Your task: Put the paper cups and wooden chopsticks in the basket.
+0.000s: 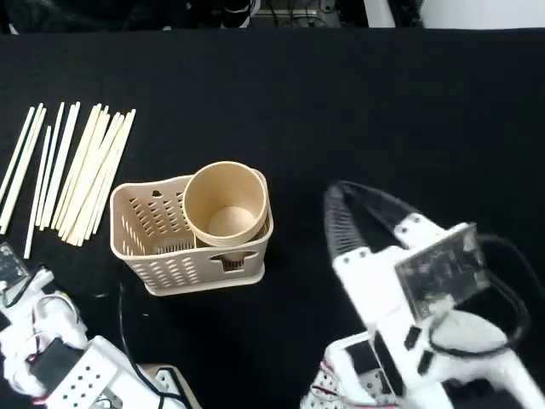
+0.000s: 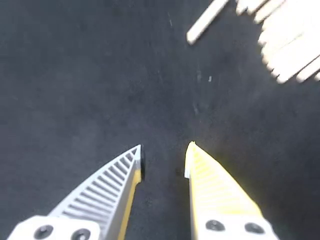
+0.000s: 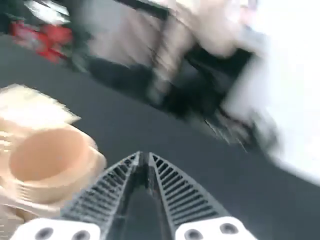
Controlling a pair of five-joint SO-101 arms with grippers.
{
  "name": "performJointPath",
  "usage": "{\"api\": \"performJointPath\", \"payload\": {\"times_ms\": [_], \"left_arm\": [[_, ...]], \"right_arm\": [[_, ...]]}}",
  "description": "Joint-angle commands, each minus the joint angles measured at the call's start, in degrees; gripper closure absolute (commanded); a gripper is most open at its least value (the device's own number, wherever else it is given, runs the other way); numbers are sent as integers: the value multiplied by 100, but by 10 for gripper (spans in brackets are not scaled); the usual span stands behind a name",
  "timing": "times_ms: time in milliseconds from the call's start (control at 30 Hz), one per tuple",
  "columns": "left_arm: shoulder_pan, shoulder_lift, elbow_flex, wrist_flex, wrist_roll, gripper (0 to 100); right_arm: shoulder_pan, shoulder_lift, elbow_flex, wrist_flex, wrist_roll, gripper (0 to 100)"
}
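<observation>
A beige perforated plastic basket point(image 1: 196, 268) stands on the black tabletop point(image 1: 341, 111), a little left of the middle. A tan paper cup point(image 1: 224, 209) sits upright in it, mouth open to the ceiling, filling the basket's right-hand part and rising above the rim. To the left, close to the basket's far corner, the pale wooden chopsticks point(image 1: 81, 170) lie flat on the cloth in a loose fan, a few thinner ones strayed off toward the table's left edge. The right arm's black ribbed end effector point(image 1: 332, 194) hangs to the right of the basket, near it but not touching. Its two fingers are pressed together at the tips with nothing between them, which its own wrist camera shows plainly point(image 3: 145, 156), with the cup point(image 3: 47, 160) off to one side. The white left arm point(image 1: 60, 366) sits at the near left corner. Seen from its wrist camera, its end effector point(image 2: 164, 150), one finger white and the other yellow, is spread apart over bare black cloth and holds nothing. The ends of several chopsticks point(image 2: 290, 45) lie farther ahead of its tips.
</observation>
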Motion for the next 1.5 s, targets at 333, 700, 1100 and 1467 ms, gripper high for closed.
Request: {"api": "performJointPath", "payload": {"times_ms": [333, 700, 1100, 1467], "left_arm": [[374, 1837, -6026, 1846, -378, 843], [2492, 5398, -7978, 2910, -422, 752], [4180, 6673, -7987, 2901, -114, 754], [4233, 6637, -8268, 2910, 53, 755]], "right_arm": [[2716, -84, 4787, -2312, 176, 979], [1723, -84, 6651, -3974, 193, 979], [1758, -84, 6686, -3780, 475, 983], [1758, -84, 6686, -3780, 475, 983]]}}
